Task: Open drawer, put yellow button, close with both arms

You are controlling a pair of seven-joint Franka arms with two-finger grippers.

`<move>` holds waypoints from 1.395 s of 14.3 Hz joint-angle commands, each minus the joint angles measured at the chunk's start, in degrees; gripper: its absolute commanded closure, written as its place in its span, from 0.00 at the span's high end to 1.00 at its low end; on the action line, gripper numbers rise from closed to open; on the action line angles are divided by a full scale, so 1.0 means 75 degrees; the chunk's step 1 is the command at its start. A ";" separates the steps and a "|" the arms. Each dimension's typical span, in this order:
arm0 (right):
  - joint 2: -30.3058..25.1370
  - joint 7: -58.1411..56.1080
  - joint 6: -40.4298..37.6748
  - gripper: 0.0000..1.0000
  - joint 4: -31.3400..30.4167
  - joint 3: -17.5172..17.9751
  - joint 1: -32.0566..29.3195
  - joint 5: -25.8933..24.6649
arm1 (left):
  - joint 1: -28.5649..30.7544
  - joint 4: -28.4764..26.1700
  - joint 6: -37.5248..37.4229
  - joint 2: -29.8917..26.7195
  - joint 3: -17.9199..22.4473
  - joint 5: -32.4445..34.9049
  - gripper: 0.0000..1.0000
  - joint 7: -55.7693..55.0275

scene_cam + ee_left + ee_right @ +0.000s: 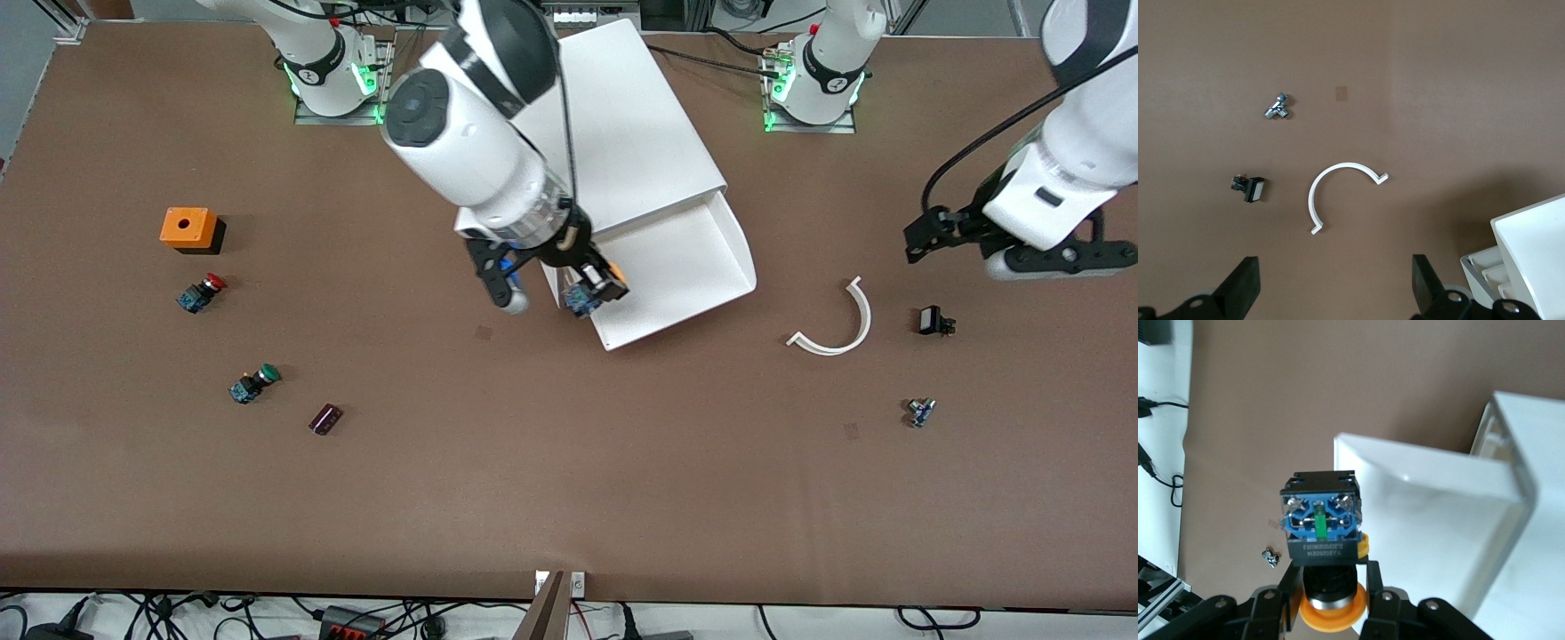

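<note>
- Your right gripper (594, 286) is gripping the yellow button (589, 292), jaws closed on its black collar, and is hanging over the front corner of the pulled-out drawer (685, 267).
- In the right wrist view you are seeing the yellow button (1321, 520) between the fingers (1368, 583), blue base pointing away from the camera and the yellow-orange cap toward the wrist.
- The drawer is standing open, slid out of the white cabinet (622, 133) toward the front camera, and its tray is showing only bare white floor.
- Your left gripper (925, 233) is waiting with its jaws spread wide and holding nothing, over the table at the left arm's end.
- Near it on the table you are seeing a white curved strip (836, 324), a small black part (933, 321) and a small metal part (920, 412).
- Toward the right arm's end, the orange box (188, 228), the red button (201, 292), the green button (253, 383) and a dark purple block (325, 419) are sitting on the table (569, 498), well apart from the cabinet.
</note>
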 commanded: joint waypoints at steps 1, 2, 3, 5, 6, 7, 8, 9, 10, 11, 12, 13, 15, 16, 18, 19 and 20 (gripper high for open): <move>0.0386 0.0811 0.0426 0.00 0.0360 -0.0096 0.0316 0.0096 | 0.0099 0.0214 -0.0575 -0.0053 -0.0097 -0.0068 1.00 -0.0040; 0.0444 0.1057 0.0543 0.00 0.0418 -0.0073 0.0433 0.0096 | 0.0018 0.0261 -0.0576 -0.0029 -0.0108 -0.0091 1.00 -0.0041; 0.0549 0.1326 0.0568 0.00 0.0489 -0.0073 0.0516 0.0096 | -0.0006 0.0377 -0.0576 -0.0006 -0.0120 -0.0080 1.00 -0.0052; 0.0690 0.1807 0.0568 0.00 0.0559 -0.0073 0.0692 0.0096 | -0.0007 0.0413 -0.0600 0.0018 -0.0155 -0.0091 1.00 -0.0076; 0.0749 0.2065 0.0556 0.00 0.0560 -0.0061 0.0692 0.0096 | -0.0007 0.0413 -0.0600 0.0018 -0.0155 -0.0092 1.00 -0.0087; 0.0796 0.2264 0.0521 0.00 0.0560 -0.0061 0.0739 0.0108 | -0.0007 0.0413 -0.0600 0.0018 -0.0155 -0.0092 1.00 -0.0099; 0.0831 0.2394 0.0486 0.00 0.0560 -0.0061 0.0786 0.0108 | -0.0007 0.0413 -0.0600 0.0018 -0.0167 -0.0092 1.00 -0.0111; 0.0843 0.2442 0.0439 0.00 0.0548 -0.0061 0.0821 0.0108 | -0.0018 0.0425 -0.0600 0.0018 -0.0179 -0.0080 1.00 -0.0111; 0.0889 0.2442 0.0369 0.00 0.0548 -0.0061 0.0856 0.0108 | -0.0018 0.0425 -0.0600 0.0018 -0.0179 -0.0091 1.00 -0.0122; 0.0913 0.2442 0.0357 0.00 0.0548 -0.0061 0.0868 0.0108 | -0.0018 0.0425 -0.0600 0.0018 -0.0179 -0.0092 1.00 -0.0123; 0.0960 0.2442 0.0380 0.00 0.0559 -0.0073 0.0868 0.0108 | -0.0018 0.0425 -0.0600 0.0018 -0.0179 -0.0092 1.00 -0.0123; 0.0995 0.2442 0.0450 0.00 0.0571 -0.0073 0.0857 0.0108 | -0.0018 0.0425 -0.0600 0.0018 -0.0179 -0.0080 1.00 -0.0123; 0.1053 0.2454 0.0637 0.00 0.0571 -0.0073 0.0856 0.0119 | -0.0018 0.0425 -0.0600 0.0018 -0.0179 -0.0091 1.00 -0.0123; 0.1112 0.2466 0.0650 0.00 0.0571 -0.0061 0.0868 0.0120 | -0.0018 0.0425 -0.0600 0.0018 -0.0179 -0.0092 1.00 -0.0123; 0.1194 0.2501 0.0662 0.00 0.0571 -0.0061 0.0868 0.0120 | -0.0018 0.0425 -0.0600 0.0018 -0.0179 -0.0091 1.00 -0.0123; 0.1253 0.2489 0.0685 0.00 0.0571 -0.0061 0.0868 0.0108 | -0.0018 0.0425 -0.0611 0.0018 -0.0179 -0.0080 1.00 -0.0123; 0.1311 0.2501 0.0743 0.00 0.0571 -0.0061 0.0868 0.0119 | -0.0018 0.0425 -0.0611 0.0018 -0.0179 -0.0080 1.00 -0.0123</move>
